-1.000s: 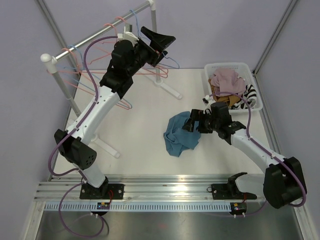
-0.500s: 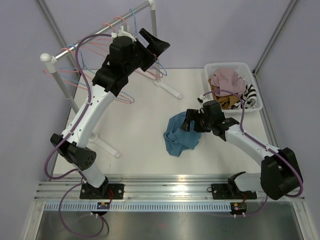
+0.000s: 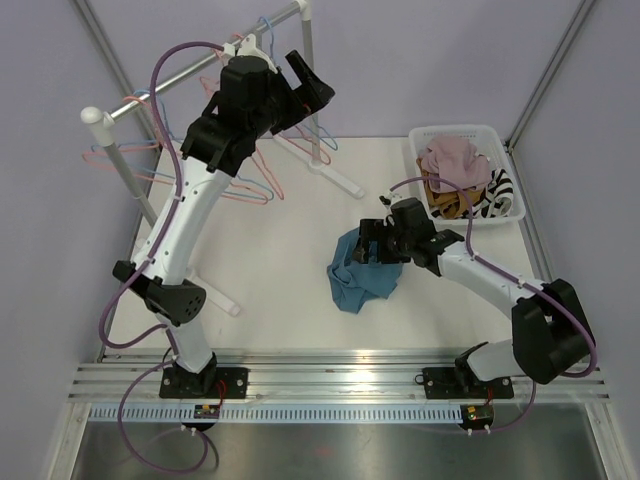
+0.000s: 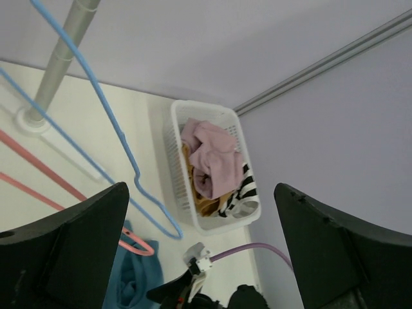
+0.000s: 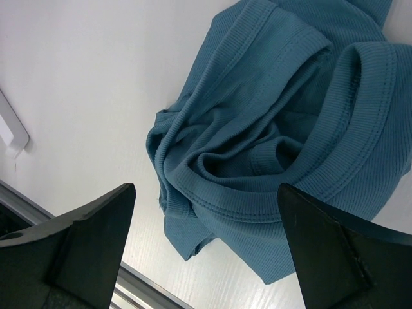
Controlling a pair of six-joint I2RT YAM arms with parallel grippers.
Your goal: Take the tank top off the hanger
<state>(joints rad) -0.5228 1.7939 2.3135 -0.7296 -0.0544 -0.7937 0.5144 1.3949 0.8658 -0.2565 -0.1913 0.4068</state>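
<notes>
The blue tank top (image 3: 360, 275) lies crumpled on the white table, off any hanger. It fills the right wrist view (image 5: 270, 141) and shows at the bottom of the left wrist view (image 4: 132, 283). My right gripper (image 3: 369, 244) hovers open just over the tank top's upper edge, its jaws (image 5: 206, 188) wide apart and empty. My left gripper (image 3: 312, 80) is open and empty, high up beside the rack rail, near the bare pink hangers (image 3: 240, 190) and blue hangers (image 4: 116, 129).
A clothes rack rail (image 3: 190, 70) with several empty hangers crosses the back left, its post foot (image 3: 335, 178) on the table. A white basket (image 3: 508, 215) of clothes sits at the back right, also in the left wrist view (image 4: 172, 161).
My right gripper has moved left over the tank top. My left arm has moved slightly left toward the rail, and the hangers have shifted.
</notes>
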